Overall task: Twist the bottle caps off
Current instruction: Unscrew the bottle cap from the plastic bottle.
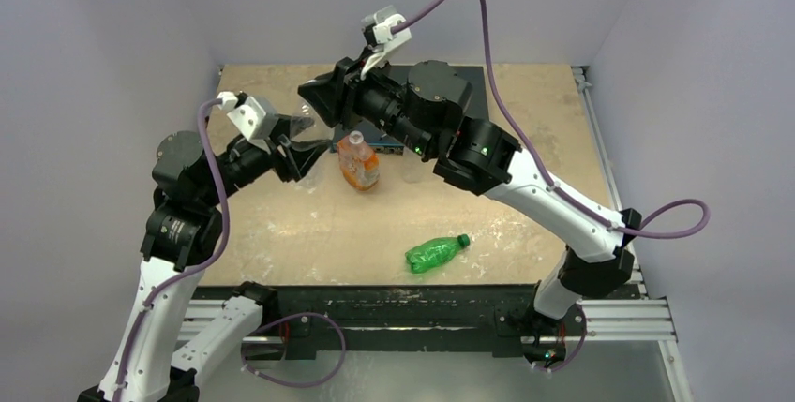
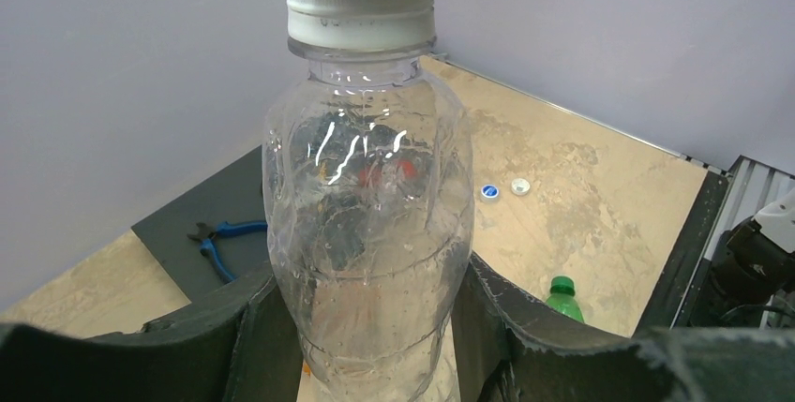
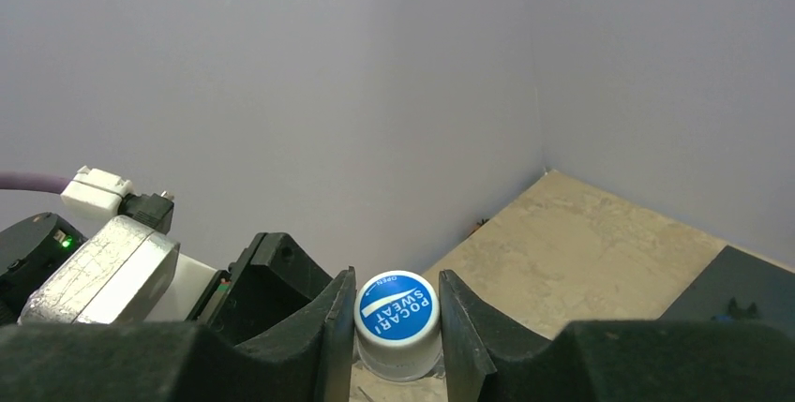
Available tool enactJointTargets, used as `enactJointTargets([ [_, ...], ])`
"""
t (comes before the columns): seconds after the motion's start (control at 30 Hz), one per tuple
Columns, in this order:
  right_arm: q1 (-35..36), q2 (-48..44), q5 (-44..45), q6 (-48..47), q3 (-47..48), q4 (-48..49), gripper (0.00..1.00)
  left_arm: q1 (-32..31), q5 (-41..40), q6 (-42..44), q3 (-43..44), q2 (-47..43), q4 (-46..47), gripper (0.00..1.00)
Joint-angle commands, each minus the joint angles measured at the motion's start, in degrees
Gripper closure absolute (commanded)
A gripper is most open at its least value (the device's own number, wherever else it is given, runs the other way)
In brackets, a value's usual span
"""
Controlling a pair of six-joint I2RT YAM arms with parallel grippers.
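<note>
1. Right gripper (image 3: pixel 397 294) jaws: set against the white cap (image 3: pixel 397 313), one finger on each side of its rim with no gap showing. They appear clamped on it. The cap's blue printed face looks straight back at the wrist camera.
2. Left gripper (image 2: pixel 367 318) jaws: clamped on the lower body of the clear crinkled bottle (image 2: pixel 366 215), one finger on either side, holding it clear of the table (image 1: pixel 281 233).
3. Governing relation: the bottle's long axis runs from the left jaws to the right jaws, cap end toward the right gripper. It stands steeply across the axis about which the right wrist rolls. How steeply the bottle tilts against the table cannot be told.
4. Step in hand (judgement): the cap sits fully on the neck, so unscrewing has yet to loosen it. The coming move calls for the right wrist to turn about the bottle's axis while the left arm holds the body fixed. The thin crinkled wall may twist or buckle in the left jaws.
5. Other task items:
   - The green bottle (image 1: pixel 434 252) lies on its side near the front edge, nearer the right arm, with its green cap (image 1: pixel 463 239) on.
   - The orange-labelled bottle (image 1: pixel 358 164) stands mid-table, just beside the grippers.
   - A blue-faced loose cap (image 2: pixel 489 191) and a white loose cap (image 2: pixel 520 186) lie side by side on the table.
6. Not of the task: blue-handled pliers (image 2: pixel 230 230) rest on a dark mat (image 2: pixel 178 219).
</note>
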Motion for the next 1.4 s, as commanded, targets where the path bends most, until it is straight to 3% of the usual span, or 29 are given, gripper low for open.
enactJointTargets([
  [0.0, 0.33, 0.76, -0.85, 0.67, 2.63, 0.50, 0.69, 0.08, 0.24, -0.68, 0.41, 0.03, 2.76, 0.83],
  [0.1, 0.33, 1.16, -0.85, 0.67, 3.15, 0.31, 0.76, 0.08, 0.63, -1.11, 0.39, 0.11, 3.08, 0.83],
  [0.2, 0.33, 1.84, -1.53, 0.74, 3.49, -0.09, 1.00, 0.08, 1.79, -1.61, 0.77, 0.33, 3.53, 0.84],
  [0.47, -1.17, -3.93, -12.25, -1.89, -2.55, 3.86, 1.00, 0.08, 15.17, -7.66, 2.12, -0.11, 8.73, 0.87],
  [0.6, -3.49, -8.63, -24.89, -1.63, -9.22, 10.32, 1.00, 0.08, 24.53, -14.63, 3.78, 1.10, 13.08, 0.88],
  [0.77, -9.99, -14.54, -48.64, 5.79, -19.88, 26.52, 1.00, 0.08, 33.75, -26.89, 4.54, 2.18, 22.53, 0.88],
  [0.83, -12.46, -14.98, -58.60, 10.34, -21.22, 32.37, 1.00, 0.08, 36.29, -29.59, 5.22, 2.58, 23.76, 0.88],
  [1.07, -13.91, -13.45, -77.15, 17.16, -21.51, 41.48, 1.00, 0.03, 40.39, -32.95, 6.82, 2.84, 24.23, 0.92],
  [1.17, -14.74, -13.10, -78.55, 18.31, -21.98, 43.27, 1.00, 0.06, 40.65, -32.56, 6.56, 2.52, 24.05, 0.92],
  [1.27, -15.37, -13.01, -71.80, 17.78, -21.42, 41.84, 0.98, 0.03, 39.01, -29.04, 6.23, 2.19, 21.84, 0.92],
  [1.33, -15.25, -13.65, -55.88, 12.06, -19.50, 32.49, 0.81, 0.08, 35.85, -24.57, 6.10, 1.84, 16.30, 0.92],
  [1.37, -14.62, -14.15, -49.26, 11.32, -19.72, 31.12, 0.65, 0.08, 33.53, -20.19, 5.70, 1.45, 12.90, 0.92],
])
